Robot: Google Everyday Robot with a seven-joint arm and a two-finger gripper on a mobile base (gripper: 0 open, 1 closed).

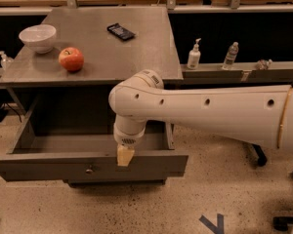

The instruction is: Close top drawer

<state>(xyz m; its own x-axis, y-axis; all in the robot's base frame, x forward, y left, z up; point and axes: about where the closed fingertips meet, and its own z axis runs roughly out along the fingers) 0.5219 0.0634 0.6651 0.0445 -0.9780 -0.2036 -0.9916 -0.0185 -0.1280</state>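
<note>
**A:** What is sitting on the tabletop [136, 57], by count?

**B:** Three things. One white bowl [36, 37] is sitting near the left edge. One red apple [71, 59] is lying just beside it, toward the front edge. One dark phone [120, 31] is lying toward the back edge, near its middle.

**A:** And the top drawer [44, 165]?

**B:** It is standing pulled well out below the tabletop's front edge, with its one knob [89, 170] showing at the centre of the front. Speckled floor [151, 204] is stretching in front of it.

**A:** The arm?

**B:** One white arm [210, 111] is reaching in from the right and bending down at the wrist. The end effector [125, 156] is pointing down at the drawer front's upper rim, just right of the knob. Wide or narrow, I cannot tell.
</note>
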